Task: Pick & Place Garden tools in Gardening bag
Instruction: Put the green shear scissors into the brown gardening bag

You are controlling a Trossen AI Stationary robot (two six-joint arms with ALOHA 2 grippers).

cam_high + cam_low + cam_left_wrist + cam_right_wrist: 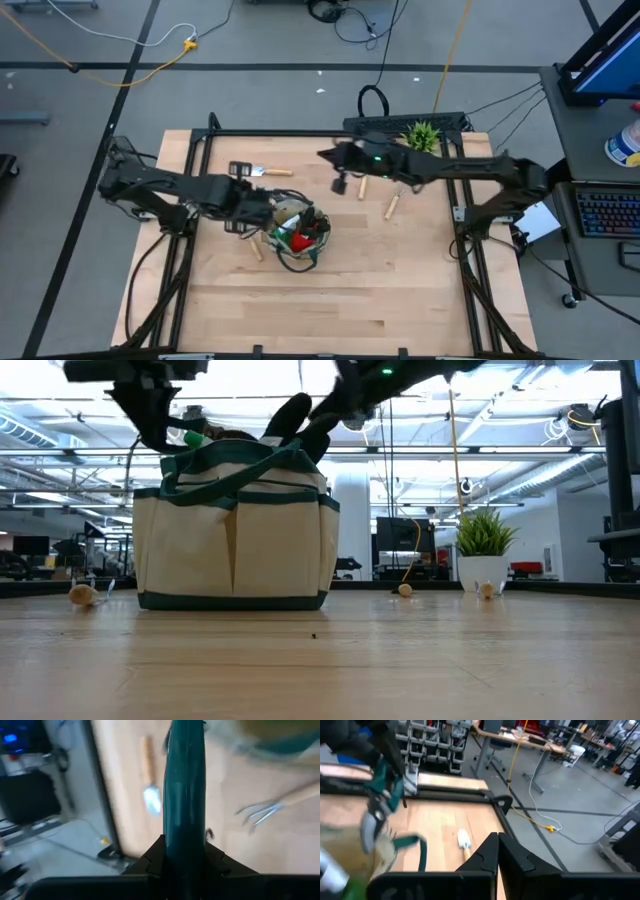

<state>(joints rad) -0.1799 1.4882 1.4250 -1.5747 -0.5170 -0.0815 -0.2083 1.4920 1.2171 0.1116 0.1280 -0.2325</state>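
Note:
The gardening bag (235, 540) stands upright on the wooden table, left of centre (290, 262), with a red glove (298, 241) inside. My left gripper (258, 207) hovers just left of the bag, shut on green-handled pruning shears (382, 802). My right gripper (325, 156) is raised beyond the bag's far side, shut and empty (497, 847). A trowel (262, 171) and a hand fork (270, 807) lie flat on the table. My left gripper pinches the shears' teal handle (185, 827) between its two fingers (150, 860), coming steeply from above. The handle runs on past the fingertips, along the fingers. The shears are lifted clear, and their grey blade (370, 827) hangs low over the bag's rim.
A small potted plant (422, 135) stands at the far right of the table. Wooden-handled tools lie right of centre (392, 206) (362, 187), and one lies left of the bag (257, 248). Dark frame rails (200, 140) border the table. Bare wood lies toward the near edge.

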